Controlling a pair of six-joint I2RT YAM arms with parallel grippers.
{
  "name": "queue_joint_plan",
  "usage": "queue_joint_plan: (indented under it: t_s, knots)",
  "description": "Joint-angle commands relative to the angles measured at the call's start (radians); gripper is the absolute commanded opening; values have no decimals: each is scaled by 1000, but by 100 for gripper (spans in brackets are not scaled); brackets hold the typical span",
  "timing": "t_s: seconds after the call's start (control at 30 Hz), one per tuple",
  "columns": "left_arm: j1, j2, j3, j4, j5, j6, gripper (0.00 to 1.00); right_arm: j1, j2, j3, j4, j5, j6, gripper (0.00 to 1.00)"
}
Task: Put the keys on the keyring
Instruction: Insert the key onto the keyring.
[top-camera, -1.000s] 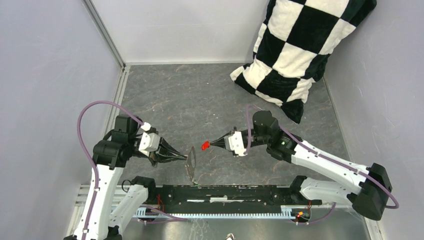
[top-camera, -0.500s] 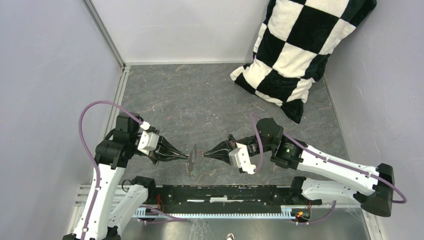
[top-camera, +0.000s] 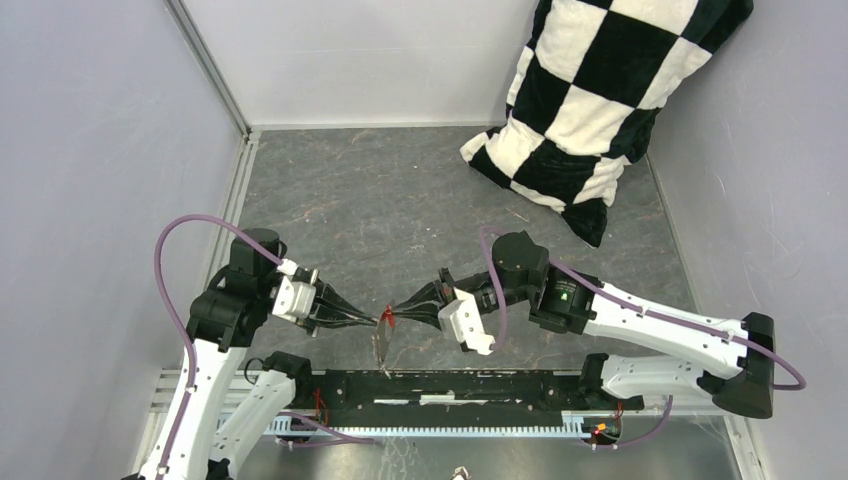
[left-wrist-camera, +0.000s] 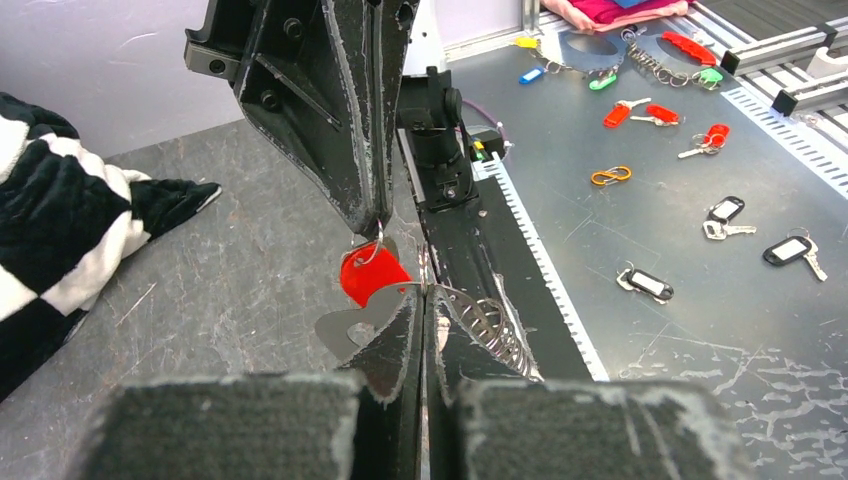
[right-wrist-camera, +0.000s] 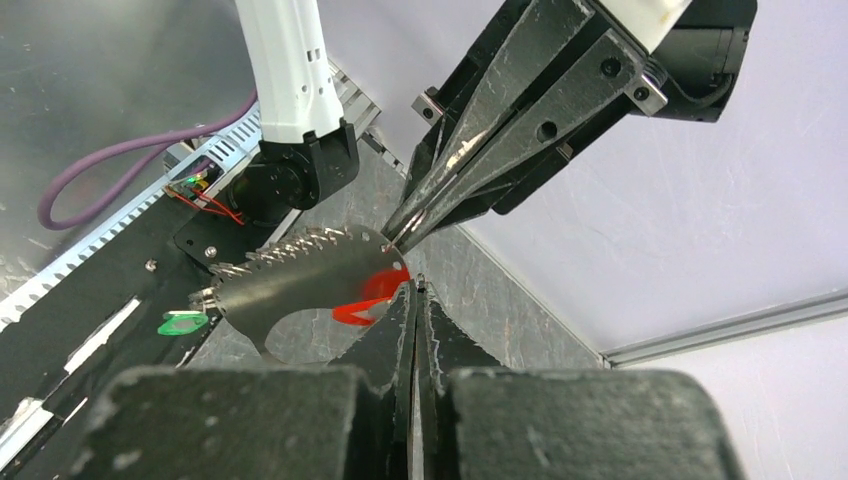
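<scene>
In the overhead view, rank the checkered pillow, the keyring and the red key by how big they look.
1. checkered pillow: by far the largest.
2. keyring: seen nearly edge-on, a thin grey sliver.
3. red key: only a small red speck shows.

red key (right-wrist-camera: 375, 288): blurred, blade hidden
keyring (top-camera: 381, 342): edge-on from above, shape unclear
pillow (top-camera: 600, 90): cut off at top edge

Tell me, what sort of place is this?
Probably a robotics lab's test cell: a grey table fenced by plain pale walls, a left arm and a right arm bolted at its near edge, and spare tagged keys spread on a metal bench beside it.
</scene>
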Motion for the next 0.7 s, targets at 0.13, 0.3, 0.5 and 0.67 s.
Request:
queue_joint_plan:
  t_s: [0.13, 0.3, 0.5, 0.67]
  knots:
    - [-18, -4, 16, 38, 3, -17, 2, 28, 19, 92, -88, -28, -59, 0]
    - [-20, -4, 21, 39, 1, -24, 2, 35, 26, 111, -128, -45, -75, 0]
    - [-20, -3, 21, 39, -8, -24, 2, 44, 35, 122, -134, -45, -83, 0]
    - [-20, -2, 23, 38, -8, -25, 2, 49, 45, 131, -135, -37, -87, 0]
